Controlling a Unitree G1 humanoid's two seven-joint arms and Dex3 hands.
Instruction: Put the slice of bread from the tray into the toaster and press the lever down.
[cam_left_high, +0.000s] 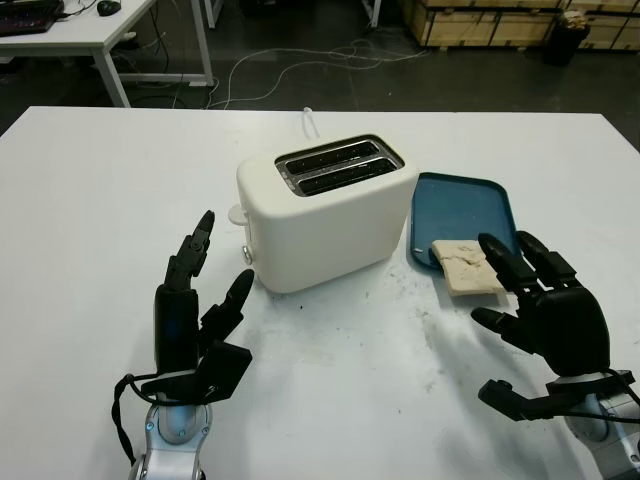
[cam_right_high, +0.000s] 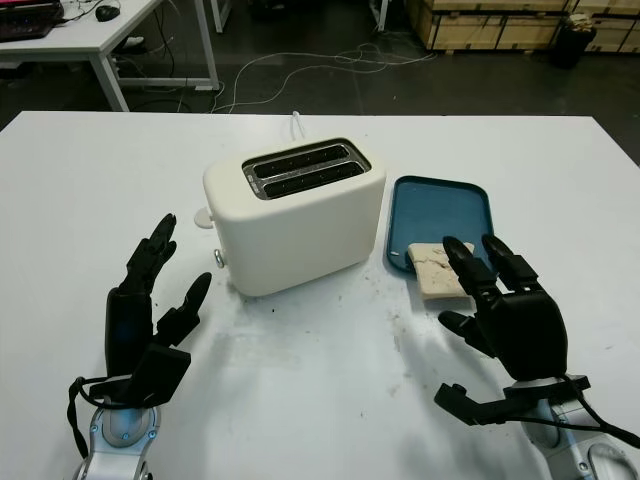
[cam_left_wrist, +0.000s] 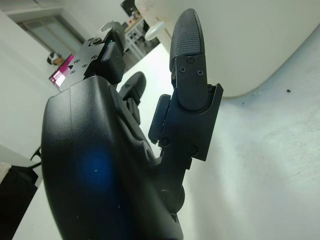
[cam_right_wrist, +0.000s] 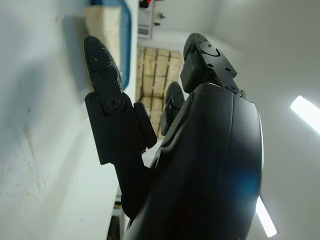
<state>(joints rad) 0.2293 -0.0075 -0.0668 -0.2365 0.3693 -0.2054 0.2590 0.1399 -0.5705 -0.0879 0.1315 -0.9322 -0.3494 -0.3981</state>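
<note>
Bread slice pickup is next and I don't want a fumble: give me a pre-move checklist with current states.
1. Bread slice on the blue tray, at its near edge: ok.
2. Right hand open, empty, just short of the slice: ok.
3. Toaster slots facing up, nothing visible inside: ok.
4. Toaster lever up: cannot tell.
5. Left hand open, near the toaster's lever end, off the bread's path: ok.

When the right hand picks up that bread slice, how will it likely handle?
The bread slice looks thin and cracked on its face, so it is probably light and may crumble under a hard pinch. It overhangs the tray edge, which may ease getting fingers under. Right hand is open beside it.
</note>
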